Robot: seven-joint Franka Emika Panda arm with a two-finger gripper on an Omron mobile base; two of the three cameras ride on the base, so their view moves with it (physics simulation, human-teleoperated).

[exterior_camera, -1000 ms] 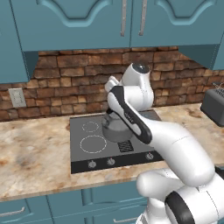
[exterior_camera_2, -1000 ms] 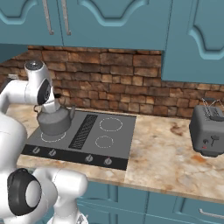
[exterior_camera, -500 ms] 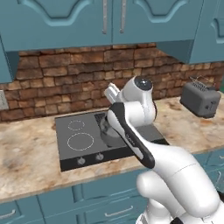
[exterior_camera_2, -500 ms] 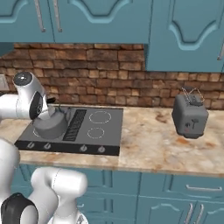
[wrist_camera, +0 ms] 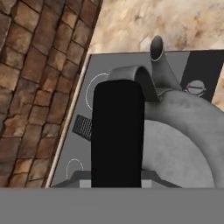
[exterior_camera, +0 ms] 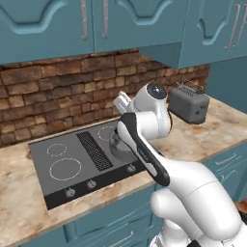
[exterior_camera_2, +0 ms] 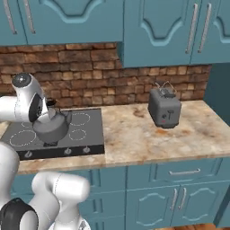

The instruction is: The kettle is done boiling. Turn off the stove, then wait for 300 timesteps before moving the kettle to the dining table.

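Teal cabinets [exterior_camera_2: 170, 27] and a brick backsplash [exterior_camera: 53, 96] back a marbled stone counter [exterior_camera_2: 148, 139]. Stove [exterior_camera: 62, 166] is set into that counter, dark grey, white ring burners, black centre grille [exterior_camera: 94, 150], round knobs [exterior_camera: 91, 184] along the front edge.

Gripper [exterior_camera_2: 50, 106] is closed on the black arched handle [wrist_camera: 117, 131] of the kettle [exterior_camera_2: 51, 126]. In the hand view the handle fills the middle of the frame, running straight up from the fingertips, with the grey rounded kettle body just below and to the right of it and the short spout [wrist_camera: 157, 50] pointing away from the hand. Lid knob sits beside the handle; hard to make out in detail.

Kettle hangs right under the gripper, over the right half of the stove near the front burner ring; can't tell whether its base touches the cooktop or is just clear of it. In the left base view the arm hides most of the kettle [exterior_camera: 119, 147]; a bit of grey body shows behind the forearm.

Boxy grey toaster [exterior_camera_2: 164, 108] stands on the counter well off to the gripper's right, apart from the stove.
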